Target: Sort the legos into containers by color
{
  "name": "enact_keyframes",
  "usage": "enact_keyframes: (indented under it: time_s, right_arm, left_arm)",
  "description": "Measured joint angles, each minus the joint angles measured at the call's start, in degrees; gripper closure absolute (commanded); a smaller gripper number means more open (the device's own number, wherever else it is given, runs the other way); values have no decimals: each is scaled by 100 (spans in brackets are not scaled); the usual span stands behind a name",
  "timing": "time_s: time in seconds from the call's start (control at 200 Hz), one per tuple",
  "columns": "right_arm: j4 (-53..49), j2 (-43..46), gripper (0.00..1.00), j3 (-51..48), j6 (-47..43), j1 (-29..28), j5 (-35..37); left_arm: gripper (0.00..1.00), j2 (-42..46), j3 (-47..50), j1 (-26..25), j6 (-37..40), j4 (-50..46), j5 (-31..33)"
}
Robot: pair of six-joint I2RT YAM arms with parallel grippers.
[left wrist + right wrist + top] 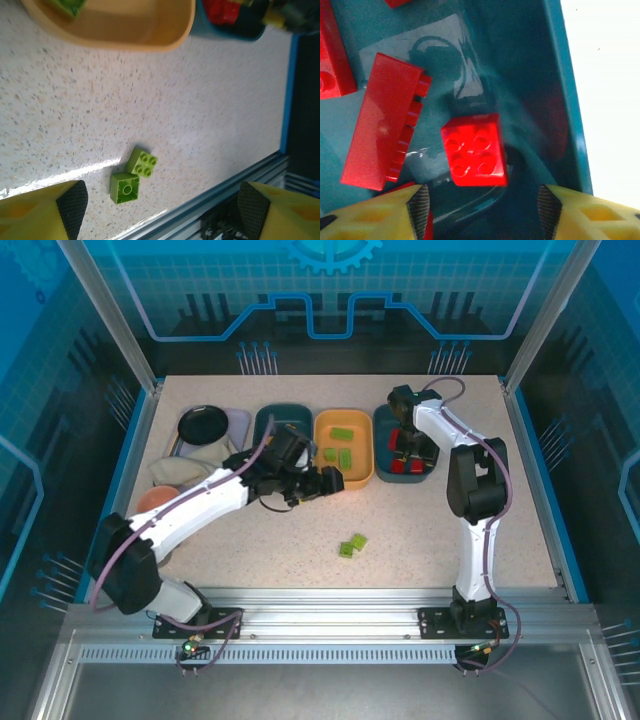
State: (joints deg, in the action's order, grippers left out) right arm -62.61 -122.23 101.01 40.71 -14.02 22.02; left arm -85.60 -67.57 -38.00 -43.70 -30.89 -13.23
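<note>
1. The left gripper (326, 483) hovers well above the table at the near edge of the orange-yellow tray (361, 443). Its jaws are spread wide and hold nothing.
2. In the left wrist view, two loose green bricks (133, 176) lie on the speckled table (210, 110), touching corner to corner. One shows its studs and the other its hollow underside. They sit nearer than the trays, well apart from them.
3. Three green bricks (340, 447) lie in the orange-yellow tray.
4. The right gripper (407, 438) reaches down into the right teal tray (381, 462), which is the right one of three in a row. Its jaws are parted and empty.
5. In the right wrist view, a red square four-stud brick (475, 156) rests on the tray floor just beyond the open fingertips (420, 205). A longer red brick (382, 122) lies on its side to its left.
6. The left teal tray (270, 419) is partly hidden by the left arm, so I cannot tell what it holds.
</note>
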Motion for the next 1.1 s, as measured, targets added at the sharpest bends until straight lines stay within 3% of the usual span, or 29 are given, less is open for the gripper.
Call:
enact_keyframes:
  time_s: [0.23, 0.49, 0.84, 0.985, 1.1]
  right_arm:
    - [2, 533, 30, -48, -7, -2, -264]
    - [450, 3639, 25, -1648, -4, -26, -761]
    - [262, 6266, 31, -3891, 391, -459, -1191]
    - [157, 6804, 33, -4140, 588, -476, -1333]
    - [127, 6850, 33, -4212, 715, -551, -1394]
  left_arm:
    - [20, -1005, -420, -1051, 321, -728, 310]
    - [21, -2087, -1069, -1952, 494, -1394, 920]
    - [38, -2721, -1220, -2085, 616, -1716, 1478]
    - [46, -2924, -1397, -2085, 754, -1720, 1545]
    - [57, -3034, -1478, -2085, 863, -1707, 1646]
